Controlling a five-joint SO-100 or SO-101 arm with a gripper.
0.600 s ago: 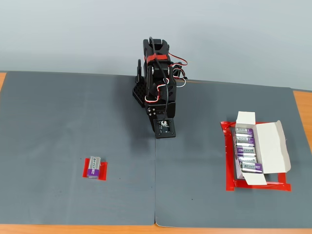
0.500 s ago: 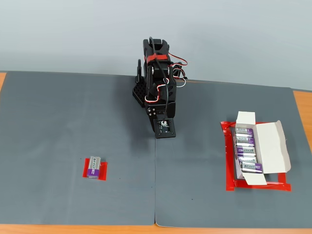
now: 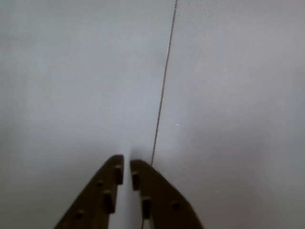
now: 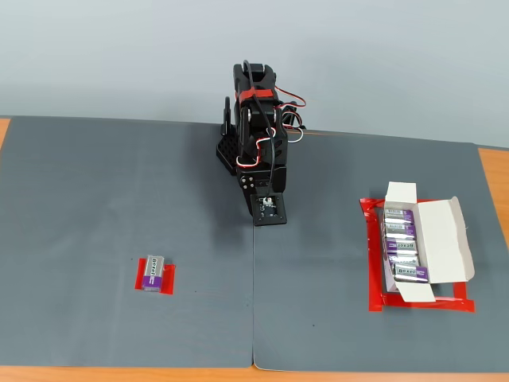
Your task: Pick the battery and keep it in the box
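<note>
A battery point(image 4: 151, 272) with a purple band lies on a flat red tape patch point(image 4: 165, 280) at the left of the grey mat in the fixed view. The white box point(image 4: 445, 239) lies open at the right and holds several like batteries point(image 4: 402, 247) in a row. My gripper point(image 4: 270, 216) points down at the mat's middle, close to the arm's base, far from both. In the wrist view the gripper point(image 3: 127, 164) has its jaws almost together with nothing between them. That view shows only bare mat; battery and box are out of it.
A red tape border point(image 4: 374, 306) frames the box. The grey mat point(image 4: 119, 183) has a seam point(image 4: 254, 310) running toward the arm; it also shows in the wrist view point(image 3: 162, 95). The orange table edge point(image 4: 493, 167) shows at the right.
</note>
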